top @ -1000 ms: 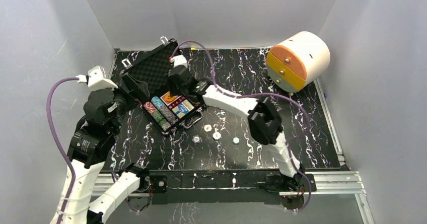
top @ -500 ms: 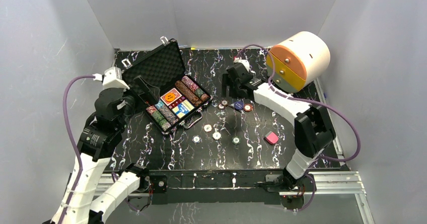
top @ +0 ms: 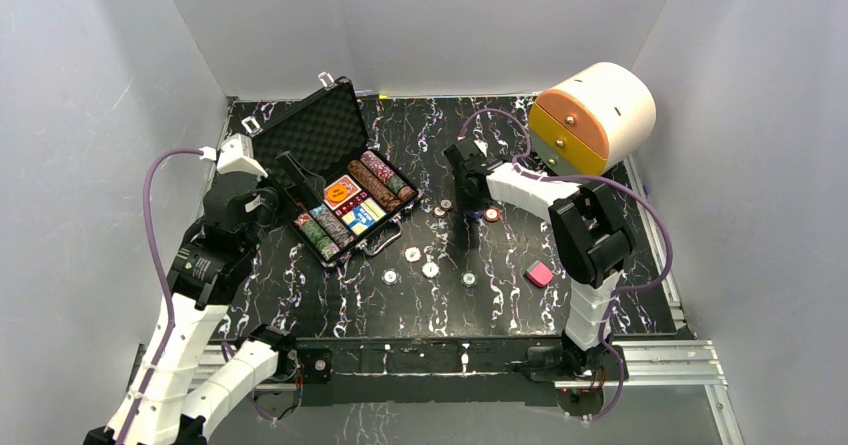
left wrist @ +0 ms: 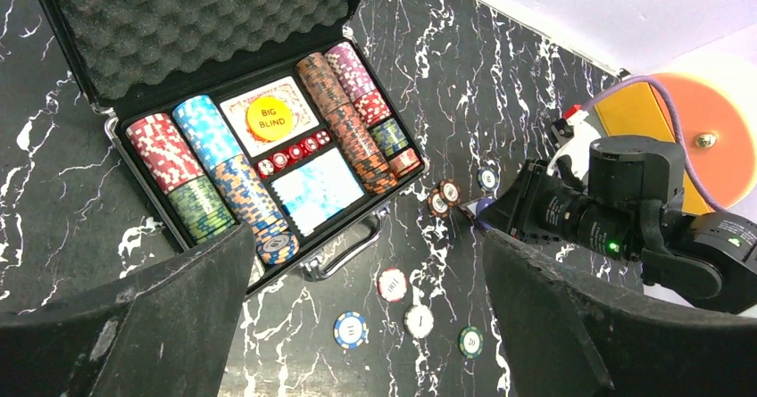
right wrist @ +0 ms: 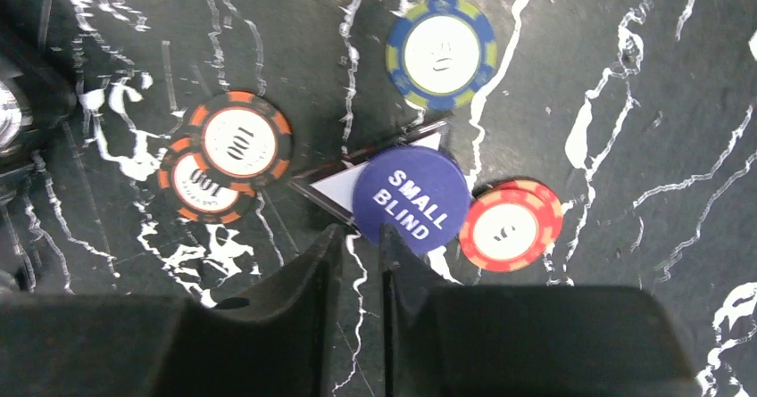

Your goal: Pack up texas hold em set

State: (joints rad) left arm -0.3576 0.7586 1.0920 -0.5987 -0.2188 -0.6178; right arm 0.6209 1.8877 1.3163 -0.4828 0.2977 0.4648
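Marbled black counter (top: 500,300); right tool (right wrist: 361,236) nearly closed, empty, over thin, stiff, slippery button (right wrist: 411,199), likely best pinched edgewise; left tool (left wrist: 366,245) spread wide.

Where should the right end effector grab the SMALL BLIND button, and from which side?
Its rim, from straight above: the SMALL BLIND button lies flat. Pinch across its near and far edges in the right wrist view; the red chip crowds one side, a white piece lies under the other. The right end effector looks nearly shut, so probably open it first.
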